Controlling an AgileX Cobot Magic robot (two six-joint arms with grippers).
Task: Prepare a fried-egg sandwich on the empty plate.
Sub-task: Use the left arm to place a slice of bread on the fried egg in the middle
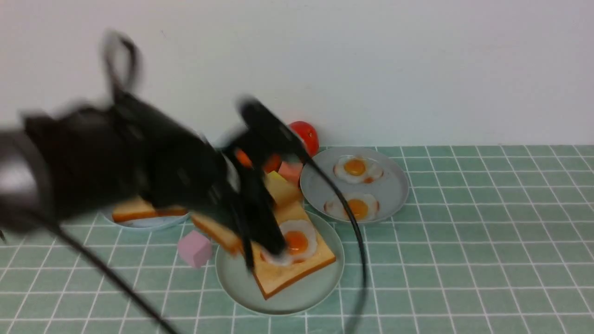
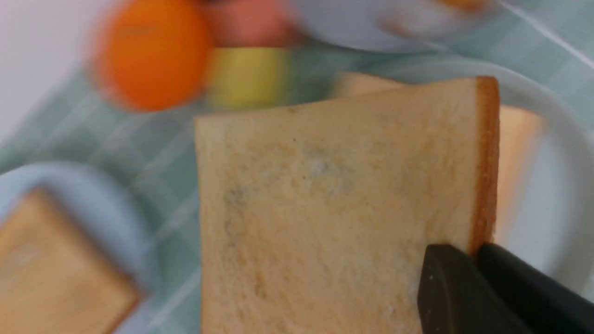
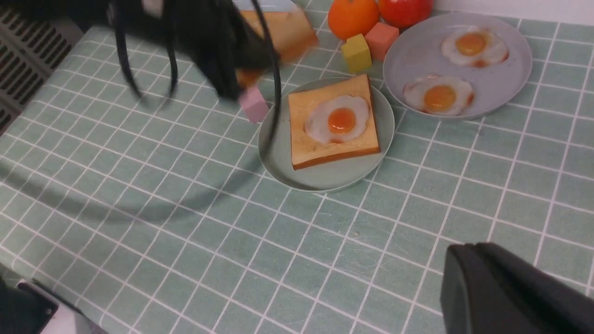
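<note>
Ana: Operator, you had your left gripper (image 2: 469, 254) closed on the upper toast slice (image 2: 325, 208). Why pinch it by the crust?

Ben: You probably wanted its broad face free, so it could be laid over the fried egg (image 3: 341, 119) without fingers coming between them.

Ana: And your right gripper (image 3: 474, 253)?

Ben: You had it closed too, with nothing between its fingers, well apart from the food. That likely left your other arm room to work.

Ana: Where did you have the sandwich?

Ben: It was half built: the lower toast slice (image 3: 301, 109) lay on the mint-green plate (image 3: 320, 181), with the egg on top, yolk up. You needed that flat base to carry the filling.

Ana: So your step was bringing the lid across?

Ben: It seemed so, and the last big one. You had to line up the crusts and lower it gently; a tilted slice could have pushed the egg sideways.
</note>
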